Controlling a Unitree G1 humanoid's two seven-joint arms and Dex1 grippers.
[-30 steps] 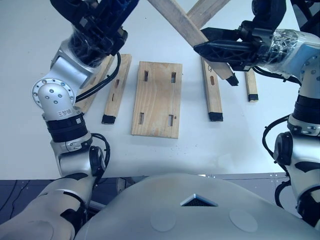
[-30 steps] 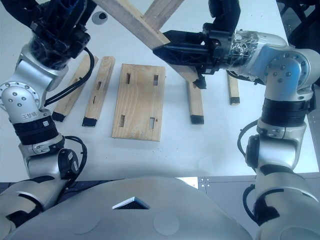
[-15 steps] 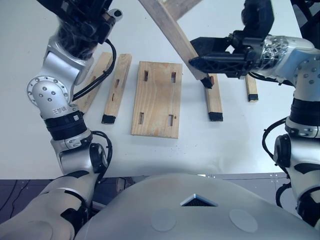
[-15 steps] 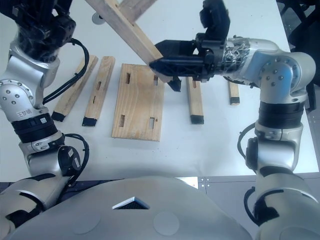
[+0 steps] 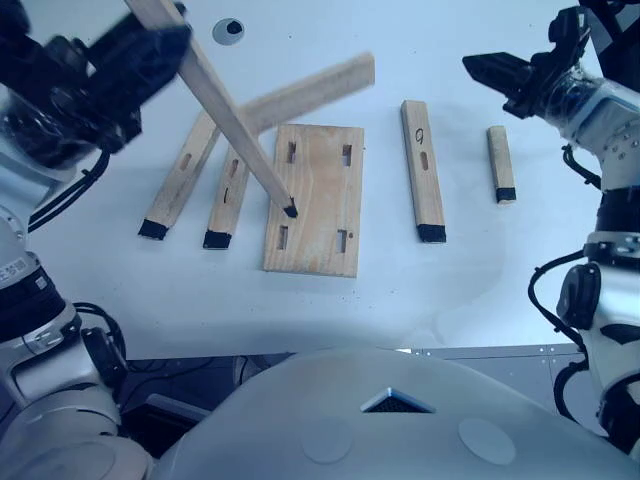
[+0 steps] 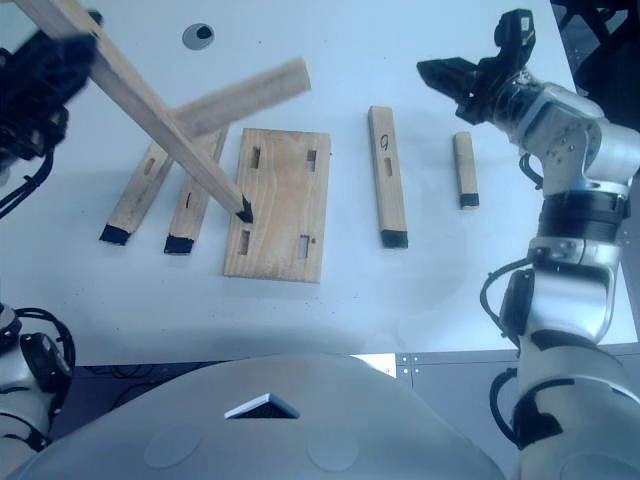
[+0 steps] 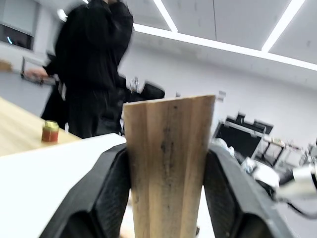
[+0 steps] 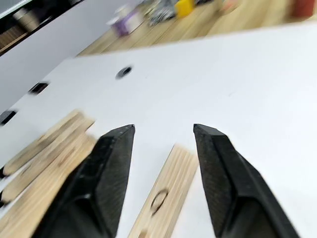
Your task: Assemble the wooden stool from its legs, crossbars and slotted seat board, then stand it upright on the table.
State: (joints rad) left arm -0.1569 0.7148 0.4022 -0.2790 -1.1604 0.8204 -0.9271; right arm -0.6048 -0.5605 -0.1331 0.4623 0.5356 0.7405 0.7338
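**A:** What's the left gripper point(image 7: 167, 151) got?

**B:** It's clenched on the top end of the held leg point(image 5: 235, 130). The wrist view shows a finger on each side of the wood. The leg slants down toward the middle, with its black foot over the seat board point(image 5: 318, 215), between the two left-hand slots. Can't tell if the foot is touching or just above.

**A:** And the piece meeting it?

**B:** That's a second bar point(image 5: 310, 88). It meets the held leg about midway and runs up and to the right. It looks joined as a T and carried with the leg, but the joint itself isn't clear.

**A:** Why is the board flat?

**B:** My read is slots up so parts drop in from above, and central so either arm can reach it.

**A:** Right side?

**B:** The right gripper point(image 5: 490, 80) is closing, jaws about half open with nothing between them, up over the far right of the bench point(image 5: 450, 290). The slotted leg point(image 5: 422, 170) lies ahead of it, lined up with the gap in its wrist view. The short crossbar point(image 5: 498, 165) is nearer to it, and it touches neither.

**A:** Spares?

**B:** Two legs point(image 5: 180, 185) lie flat side by side, left of the board and partly under the held frame. All the loose parts lie roughly parallel with gaps between them, probably so each can be picked on its own.

**A:** Progress?

**B:** Early, I'd say. Nothing is seated in the board yet.
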